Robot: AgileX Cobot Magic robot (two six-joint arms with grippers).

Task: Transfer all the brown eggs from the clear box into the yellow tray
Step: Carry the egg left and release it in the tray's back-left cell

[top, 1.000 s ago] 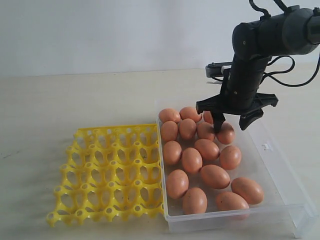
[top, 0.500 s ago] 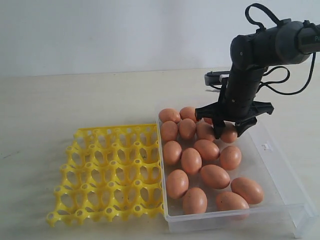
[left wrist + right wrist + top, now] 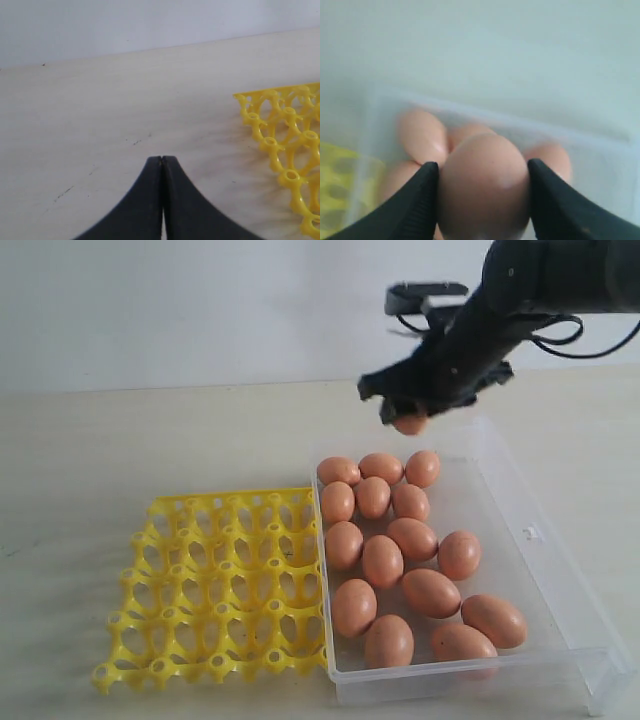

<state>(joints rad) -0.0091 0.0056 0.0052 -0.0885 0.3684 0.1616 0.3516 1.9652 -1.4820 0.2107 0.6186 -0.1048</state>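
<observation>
One egg [image 3: 410, 425] up in the air over the far side of the box [image 3: 540, 540], right gripper [image 3: 483, 172] squeezed tight on it, fifteen eggs [image 3: 413, 538] in the box, empty tray [image 3: 215, 585] just beside, left gripper [image 3: 161, 165] pinched closed on nothing, pale table [image 3: 150, 440], white wall [image 3: 200, 310].

Fifteen matte, orange-brown brown eggs [image 3: 382, 560] lay on their sides, loosely clustered across the left and middle of the clear box [image 3: 515, 510]. A sixteenth egg [image 3: 410, 424] hung above the box's far side, clamped in the right gripper [image 3: 408, 414]. The yellow tray [image 3: 208, 585] lay flat just beside the box's left wall, its cups empty.
</observation>
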